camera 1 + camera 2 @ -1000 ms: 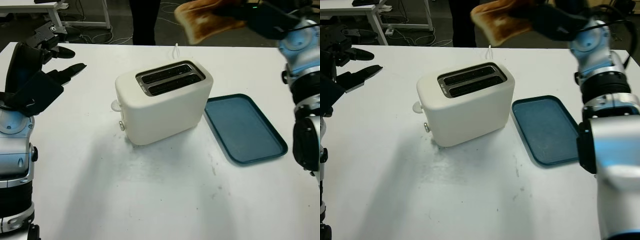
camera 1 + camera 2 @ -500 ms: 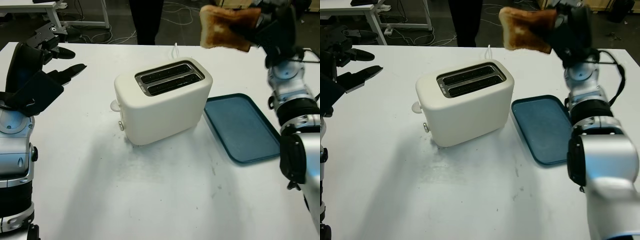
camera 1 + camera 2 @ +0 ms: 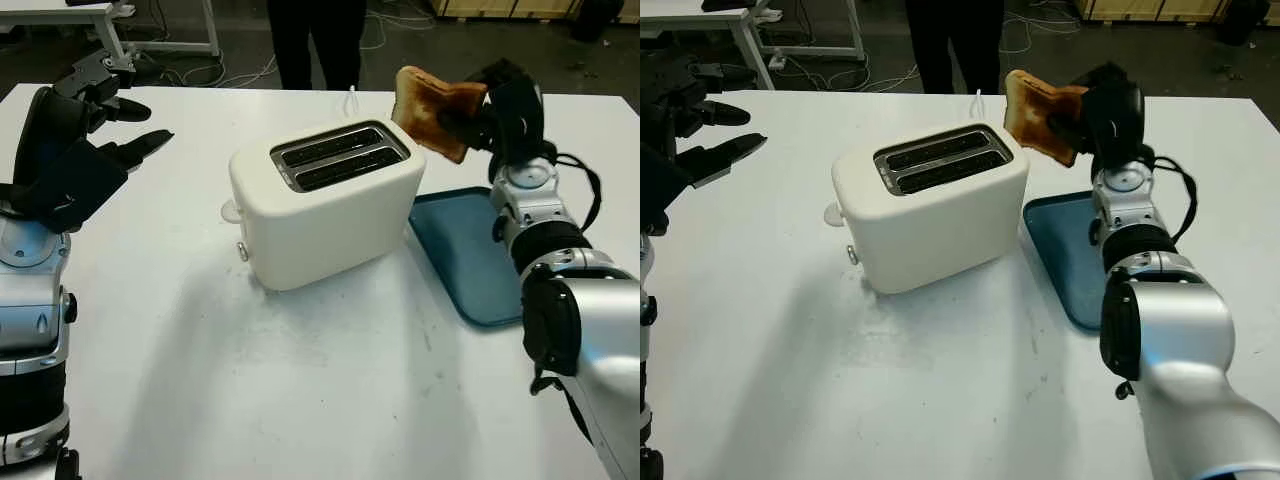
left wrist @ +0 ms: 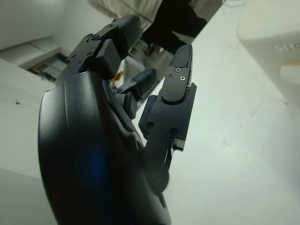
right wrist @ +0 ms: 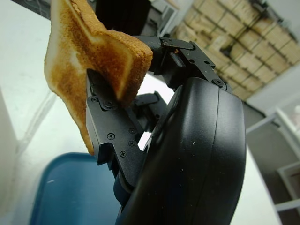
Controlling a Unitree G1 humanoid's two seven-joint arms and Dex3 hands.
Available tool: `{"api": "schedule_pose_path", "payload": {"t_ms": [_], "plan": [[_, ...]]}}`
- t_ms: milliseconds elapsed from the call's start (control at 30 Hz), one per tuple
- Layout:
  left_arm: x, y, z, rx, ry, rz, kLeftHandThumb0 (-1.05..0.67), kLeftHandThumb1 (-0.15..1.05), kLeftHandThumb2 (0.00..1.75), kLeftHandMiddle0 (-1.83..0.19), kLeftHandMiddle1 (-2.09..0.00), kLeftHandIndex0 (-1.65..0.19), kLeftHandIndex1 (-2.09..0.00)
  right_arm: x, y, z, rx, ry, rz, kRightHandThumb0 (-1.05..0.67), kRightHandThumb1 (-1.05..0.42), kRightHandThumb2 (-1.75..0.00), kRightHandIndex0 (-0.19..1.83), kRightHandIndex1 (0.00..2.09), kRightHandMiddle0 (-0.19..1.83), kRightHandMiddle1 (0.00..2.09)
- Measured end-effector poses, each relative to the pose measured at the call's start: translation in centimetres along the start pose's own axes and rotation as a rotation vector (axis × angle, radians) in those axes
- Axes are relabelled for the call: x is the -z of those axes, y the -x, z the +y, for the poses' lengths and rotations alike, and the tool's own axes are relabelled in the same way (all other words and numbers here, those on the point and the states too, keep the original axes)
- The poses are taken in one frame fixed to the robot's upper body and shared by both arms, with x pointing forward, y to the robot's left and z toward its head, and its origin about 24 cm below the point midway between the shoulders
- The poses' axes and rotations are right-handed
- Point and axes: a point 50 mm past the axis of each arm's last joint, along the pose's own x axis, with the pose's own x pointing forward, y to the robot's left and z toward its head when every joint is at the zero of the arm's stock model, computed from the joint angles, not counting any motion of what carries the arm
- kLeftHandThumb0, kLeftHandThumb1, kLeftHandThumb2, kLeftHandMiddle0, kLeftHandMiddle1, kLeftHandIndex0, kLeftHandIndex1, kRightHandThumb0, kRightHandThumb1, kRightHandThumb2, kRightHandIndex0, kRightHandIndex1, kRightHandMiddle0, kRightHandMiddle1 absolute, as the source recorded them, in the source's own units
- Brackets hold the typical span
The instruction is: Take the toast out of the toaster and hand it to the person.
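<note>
A browned slice of toast (image 3: 432,108) hangs in the air just right of the white toaster (image 3: 325,200), above the far end of the blue tray (image 3: 470,255). My right hand (image 3: 478,112) is shut on the toast (image 5: 89,61), its fingers (image 5: 112,136) clamped on the slice's edge. Both toaster slots look dark and empty. My left hand (image 3: 95,120) is open, held up over the table's far left. A person in dark trousers (image 3: 318,40) stands beyond the table's far edge.
The toaster's white cord (image 3: 353,100) runs off the far edge. White desks (image 3: 130,25) and floor cables lie behind the table. Bare white tabletop (image 3: 300,380) stretches in front of the toaster.
My right hand has come down and toward me with the toast, from high above the far edge to just beside the toaster. The person has shifted slightly right. My left hand stayed put.
</note>
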Motion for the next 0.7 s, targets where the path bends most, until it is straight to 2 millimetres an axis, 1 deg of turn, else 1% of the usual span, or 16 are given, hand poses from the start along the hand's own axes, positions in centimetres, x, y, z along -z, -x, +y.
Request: {"api": "schedule_pose_path", "payload": {"t_ms": [133,267,400,533,700], "plan": [[0.0,0.0,0.0,0.002,0.010,-0.001,-0.19,0.92,0.03,-0.29,-0.98,-0.38,-0.60,0.5,0.0,0.0,0.009,-0.083,0.048,0.20,-0.92,-0.22,0.69,1.75,0.48,1.75],[0.0,0.0,0.0,0.002,0.010,-0.001,-0.20,0.92,0.03,-0.29,-0.98,-0.39,-0.60,0.8,0.1,0.0,0.017,-0.134,0.070,0.15,-0.92,-0.20,0.68,1.75,0.44,1.75],[0.0,0.0,0.0,0.002,0.010,0.000,-0.19,0.92,0.03,-0.29,-0.98,-0.38,-0.60,1.1,0.2,0.0,0.035,-0.208,0.093,0.19,-0.92,-0.25,0.67,1.75,0.42,1.75],[-0.1,0.0,0.0,0.002,0.009,-0.002,-0.19,0.92,0.03,-0.30,-0.98,-0.39,-0.59,1.4,0.2,-0.2,0.069,-0.256,0.109,0.19,-0.92,-0.23,0.66,1.75,0.40,1.75],[-0.1,0.0,0.0,0.002,0.012,-0.003,-0.19,0.92,0.03,-0.30,-0.99,-0.39,-0.59,1.4,0.2,-0.4,0.086,-0.266,0.112,0.16,-0.92,-0.19,0.70,1.75,0.46,1.75]]}}
